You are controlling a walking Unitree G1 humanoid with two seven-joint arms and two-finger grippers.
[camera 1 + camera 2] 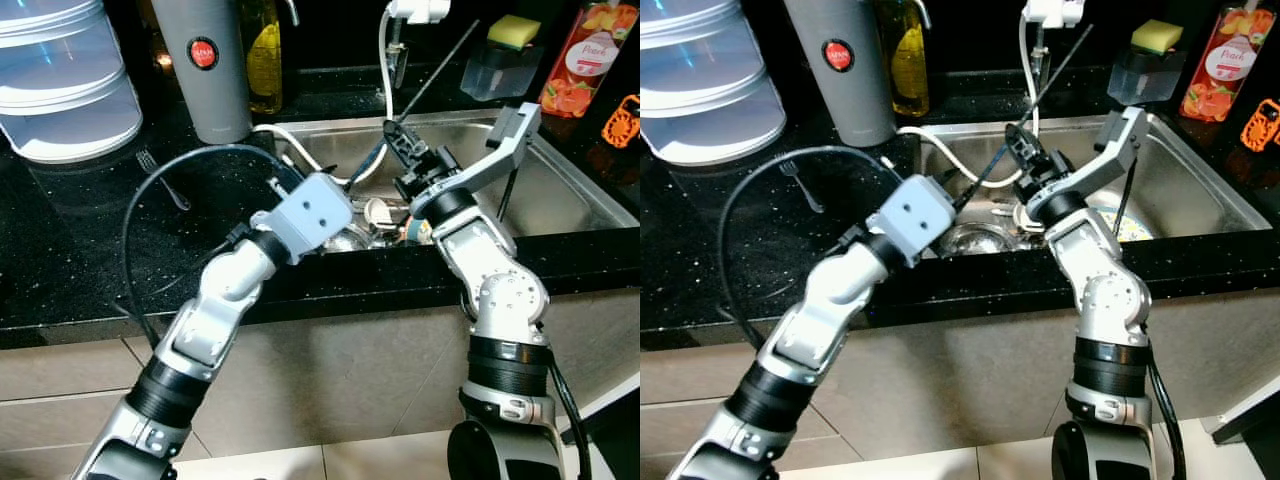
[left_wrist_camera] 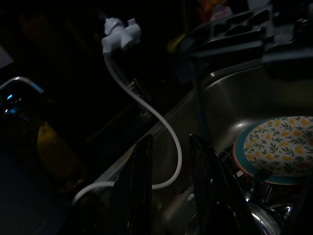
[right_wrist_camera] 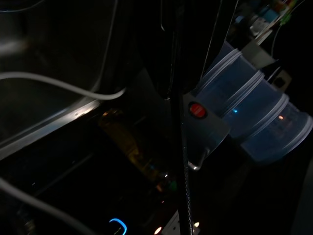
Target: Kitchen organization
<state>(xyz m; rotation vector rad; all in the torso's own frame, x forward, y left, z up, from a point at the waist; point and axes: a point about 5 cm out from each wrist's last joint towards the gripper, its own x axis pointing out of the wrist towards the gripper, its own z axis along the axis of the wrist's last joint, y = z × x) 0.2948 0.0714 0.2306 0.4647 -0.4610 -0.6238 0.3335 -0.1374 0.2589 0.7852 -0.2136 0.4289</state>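
Left wrist view: left end effector (image 2: 171, 186) narrowly parted beside one patterned plate (image 2: 279, 147).

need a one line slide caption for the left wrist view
Left gripper, fingers apart, poised over the steel sink beside a white hose and a floral plate.

One steel sink (image 1: 560, 190) with one patterned plate (image 2: 279, 147) in it. On the black counter (image 1: 80, 240) sit one fork (image 1: 160, 178), one grey canister (image 1: 203, 65), one oil bottle (image 1: 262, 55) and one stack of clear tubs (image 1: 60, 75). Far right: one soap dispenser (image 1: 500, 65), one sponge (image 1: 514, 30), one peach bottle (image 1: 585, 60).
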